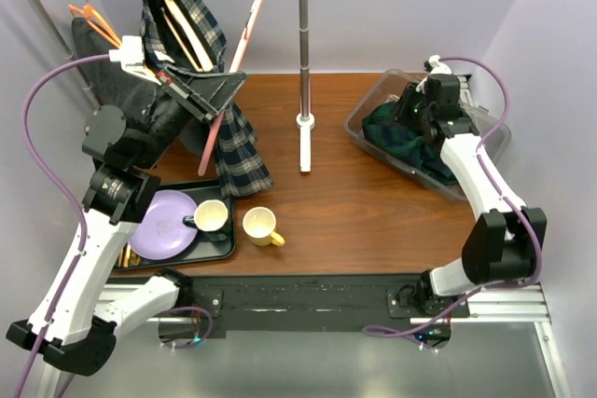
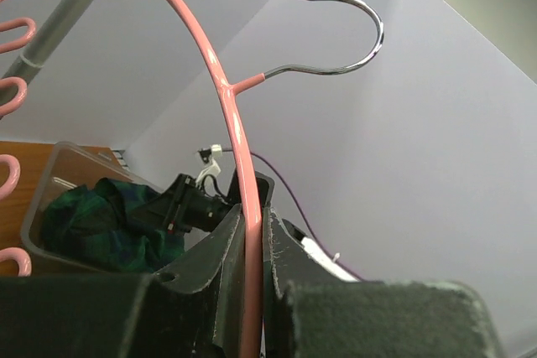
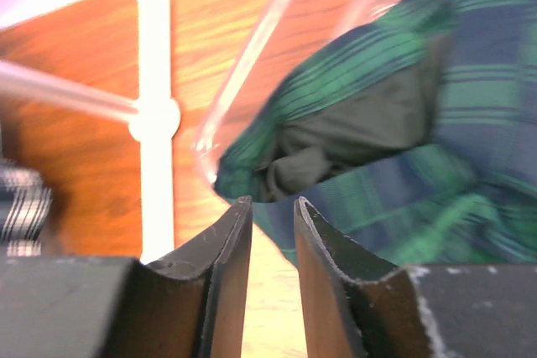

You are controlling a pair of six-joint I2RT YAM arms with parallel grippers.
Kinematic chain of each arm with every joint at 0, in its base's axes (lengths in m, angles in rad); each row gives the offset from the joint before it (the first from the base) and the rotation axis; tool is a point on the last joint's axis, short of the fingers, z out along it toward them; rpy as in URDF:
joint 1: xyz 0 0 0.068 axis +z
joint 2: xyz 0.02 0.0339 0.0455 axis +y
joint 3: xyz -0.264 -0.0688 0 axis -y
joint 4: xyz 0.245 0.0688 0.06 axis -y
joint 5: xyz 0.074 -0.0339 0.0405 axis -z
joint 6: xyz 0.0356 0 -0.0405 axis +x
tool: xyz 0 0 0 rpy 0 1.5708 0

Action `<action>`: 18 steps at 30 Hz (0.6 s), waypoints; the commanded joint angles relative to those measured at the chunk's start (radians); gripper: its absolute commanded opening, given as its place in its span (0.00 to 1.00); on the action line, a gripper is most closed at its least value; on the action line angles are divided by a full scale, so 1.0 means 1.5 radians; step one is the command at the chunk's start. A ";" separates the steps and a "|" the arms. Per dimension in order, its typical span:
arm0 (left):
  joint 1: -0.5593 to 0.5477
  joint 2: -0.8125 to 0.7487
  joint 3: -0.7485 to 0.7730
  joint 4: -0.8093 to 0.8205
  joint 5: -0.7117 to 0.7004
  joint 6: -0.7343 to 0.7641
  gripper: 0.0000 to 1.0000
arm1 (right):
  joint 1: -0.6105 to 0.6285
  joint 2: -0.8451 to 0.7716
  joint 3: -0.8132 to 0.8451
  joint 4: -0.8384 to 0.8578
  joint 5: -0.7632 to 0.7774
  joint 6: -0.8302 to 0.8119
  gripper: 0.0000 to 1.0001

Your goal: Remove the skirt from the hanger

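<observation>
Left jaws, seen from above, are clamped on the pink hanger (image 1: 244, 61) partway along its length, up beside the rack (image 1: 303, 44) at the back left of the tabletop (image 1: 354, 202). The plaid skirt (image 1: 238, 142) hangs from the rack behind the hanger, with its hem down on the tabletop. Right jaws hover over a clear bin (image 1: 357, 123) at the right, which holds a green plaid cloth (image 1: 392, 128) — from this height I cannot tell how far apart they stand. Near the front left sits a black tray (image 1: 210, 188) carrying a purple plate (image 1: 163, 226) and a cup (image 1: 210, 216), and a yellow mug (image 1: 261, 226) stands just beside the tray.

From the left wrist, the jaws pinch the pink hanger (image 2: 220, 81) tight between them. Its metal hook (image 2: 352, 52) curls free against the pale wall. Far below lies the bin (image 2: 38, 207) with the green cloth (image 2: 92, 224).

From the right wrist, the jaws are nearly closed — only a slim gap, with nothing in it. Beyond them, blurred, lie the green cloth (image 3: 394, 123), the bin's clear rim (image 3: 252, 48) and the rack's white foot (image 3: 155, 115).
</observation>
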 commanded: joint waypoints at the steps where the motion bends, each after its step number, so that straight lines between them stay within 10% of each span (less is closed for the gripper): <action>1: 0.004 -0.035 -0.018 0.056 -0.058 -0.025 0.00 | 0.001 0.054 -0.021 0.057 -0.114 -0.009 0.29; 18: 0.005 0.005 -0.056 0.117 -0.134 -0.050 0.00 | 0.007 0.227 -0.015 0.040 0.151 0.025 0.26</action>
